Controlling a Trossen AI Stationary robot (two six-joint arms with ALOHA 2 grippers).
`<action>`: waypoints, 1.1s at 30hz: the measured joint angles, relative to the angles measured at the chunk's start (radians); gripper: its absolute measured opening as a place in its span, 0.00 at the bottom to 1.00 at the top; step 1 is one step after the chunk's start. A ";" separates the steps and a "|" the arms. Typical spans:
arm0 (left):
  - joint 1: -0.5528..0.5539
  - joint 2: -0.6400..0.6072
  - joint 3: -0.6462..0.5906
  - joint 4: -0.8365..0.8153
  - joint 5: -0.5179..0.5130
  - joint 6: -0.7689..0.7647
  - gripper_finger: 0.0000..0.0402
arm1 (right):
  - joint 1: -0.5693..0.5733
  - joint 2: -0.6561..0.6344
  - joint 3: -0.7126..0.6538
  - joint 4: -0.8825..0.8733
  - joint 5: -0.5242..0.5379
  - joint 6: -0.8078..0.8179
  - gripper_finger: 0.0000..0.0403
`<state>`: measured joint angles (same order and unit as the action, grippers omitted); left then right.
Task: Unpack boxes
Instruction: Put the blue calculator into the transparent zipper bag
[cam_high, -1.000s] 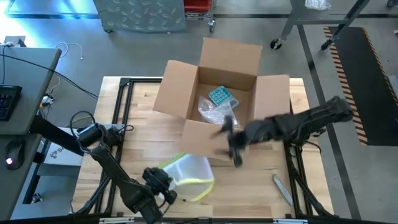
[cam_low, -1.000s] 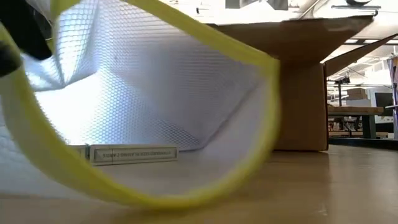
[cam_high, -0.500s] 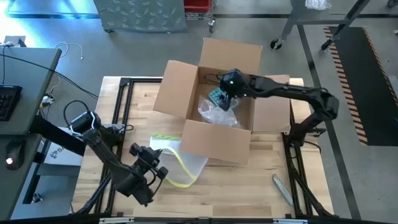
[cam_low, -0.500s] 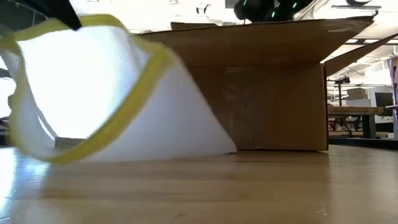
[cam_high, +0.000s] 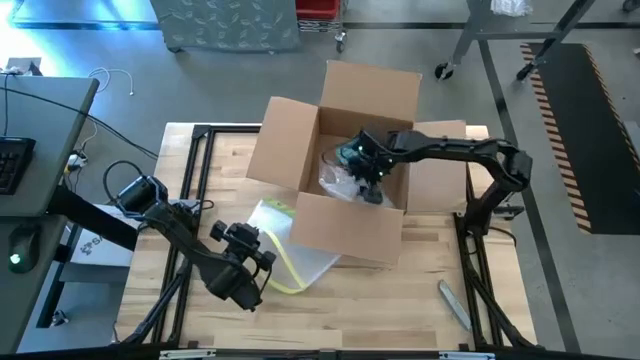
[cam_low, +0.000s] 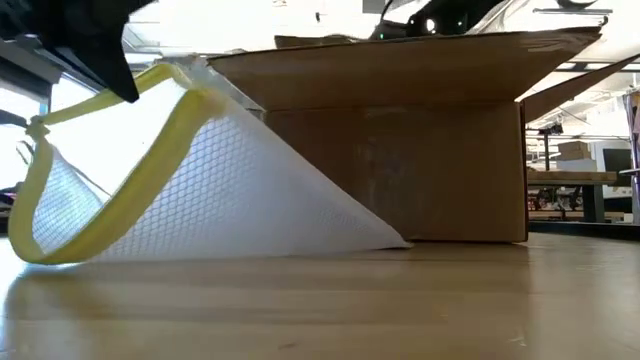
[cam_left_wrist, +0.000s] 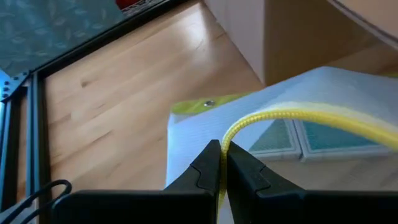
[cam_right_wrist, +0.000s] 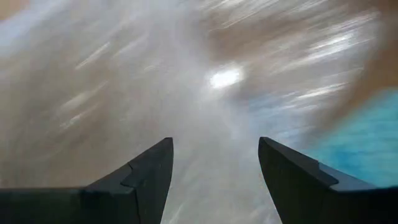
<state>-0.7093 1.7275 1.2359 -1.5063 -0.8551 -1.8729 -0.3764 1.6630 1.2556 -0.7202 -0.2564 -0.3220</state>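
Wooden counter (cam_high: 420, 300) carries the open cardboard box (cam_high: 345, 215) at its far middle. Right gripper (cam_high: 368, 170), fingers spread and empty, is poised inside, crinkly film (cam_high: 340, 182) directly below. Left gripper (cam_high: 262, 262), nearer the front, is clamped on the yellow-edged mesh pouch (cam_high: 295, 262).

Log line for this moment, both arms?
left gripper: shut on mesh pouch yellow edge | right gripper: open, inside box over plastic film

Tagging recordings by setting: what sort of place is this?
Probably a robotics lab or workshop: a wooden table on a black frame, bare concrete floor, a computer desk alongside, and workbenches behind.
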 joint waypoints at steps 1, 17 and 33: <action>0.007 0.000 -0.004 0.000 0.000 0.000 0.00 | -0.011 -0.001 0.000 0.048 0.074 0.038 0.55; 0.048 0.000 -0.023 0.016 -0.037 0.053 0.00 | -0.252 0.100 0.000 0.024 0.226 0.379 0.68; 0.047 0.000 -0.023 0.046 -0.099 0.091 0.00 | -0.259 0.267 0.000 0.101 -0.052 0.523 0.81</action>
<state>-0.6625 1.7275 1.2133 -1.4601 -0.9539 -1.7822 -0.6358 1.9297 1.2552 -0.6195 -0.3088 0.2014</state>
